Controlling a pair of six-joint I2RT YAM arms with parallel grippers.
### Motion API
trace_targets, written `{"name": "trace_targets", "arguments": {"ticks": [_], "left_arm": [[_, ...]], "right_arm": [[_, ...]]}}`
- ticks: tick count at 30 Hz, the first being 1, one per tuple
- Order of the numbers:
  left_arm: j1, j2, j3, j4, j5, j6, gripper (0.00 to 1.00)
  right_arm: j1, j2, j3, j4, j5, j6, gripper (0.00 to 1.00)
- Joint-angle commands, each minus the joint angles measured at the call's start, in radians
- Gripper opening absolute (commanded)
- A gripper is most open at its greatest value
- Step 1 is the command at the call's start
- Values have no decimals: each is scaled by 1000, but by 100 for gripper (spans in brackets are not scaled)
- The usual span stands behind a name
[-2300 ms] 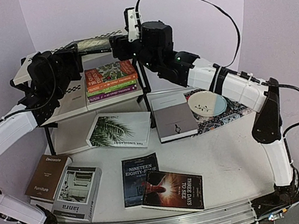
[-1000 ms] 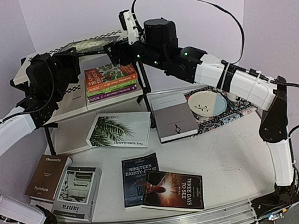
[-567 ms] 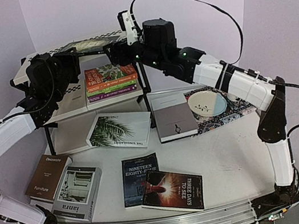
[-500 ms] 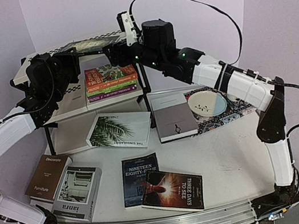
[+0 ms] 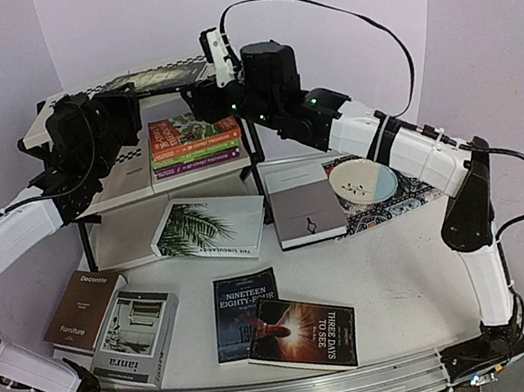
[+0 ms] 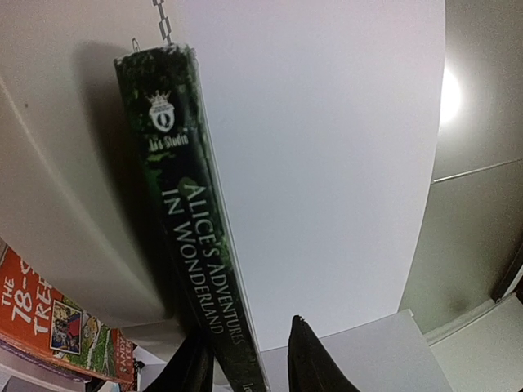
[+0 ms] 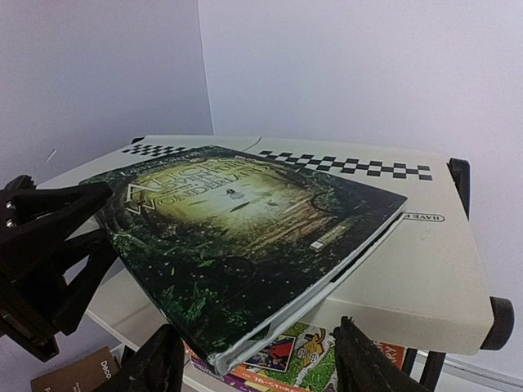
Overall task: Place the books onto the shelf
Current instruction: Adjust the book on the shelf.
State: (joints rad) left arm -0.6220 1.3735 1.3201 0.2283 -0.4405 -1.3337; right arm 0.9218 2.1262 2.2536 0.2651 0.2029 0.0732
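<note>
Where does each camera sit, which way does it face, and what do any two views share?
Top external: above and behind the bases, facing the shelf and table; left arm and right arm show.
Left wrist: by the top tier, looking up along the green book spine; its own fingers show at the bottom.
Right wrist: level with the top tier, looking across that book's cover; own fingers at bottom, left gripper at left.
Shared: both wrist views show that book.

The dark green book (image 6: 192, 237) says "ALICE'S ADVENTURES IN WONDERLAND" down its spine. The orange book (image 6: 49, 314) shows "THE 78-" and "TREE" (the rest is cut off). The dark blue book (image 5: 246, 312) reads "NINETEEN EIGHTY-FOUR", the black book (image 5: 306, 332) "THREE DAYS TO SEE", and the brown book (image 5: 81, 307) "Decorate" and "Furniture"
</note>
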Motion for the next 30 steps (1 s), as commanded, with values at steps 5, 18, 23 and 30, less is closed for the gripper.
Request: {"name": "trace_targets", "arguments": {"ticks": [5, 18, 23, 30], "left_arm": [[1, -13, 21, 36, 17, 5, 33], [1, -39, -22, 34, 53, 0, 39], [0, -64, -41, 31, 84, 7, 40], [1, -108, -82, 4, 110, 20, 41]], "right_arm": [[1, 36, 109, 55, 86, 3, 53], [-7, 99, 156, 87, 129, 3, 43], [-8, 105, 159, 101, 135, 4, 43], [-9, 92, 144, 114, 126, 14, 43]]}}
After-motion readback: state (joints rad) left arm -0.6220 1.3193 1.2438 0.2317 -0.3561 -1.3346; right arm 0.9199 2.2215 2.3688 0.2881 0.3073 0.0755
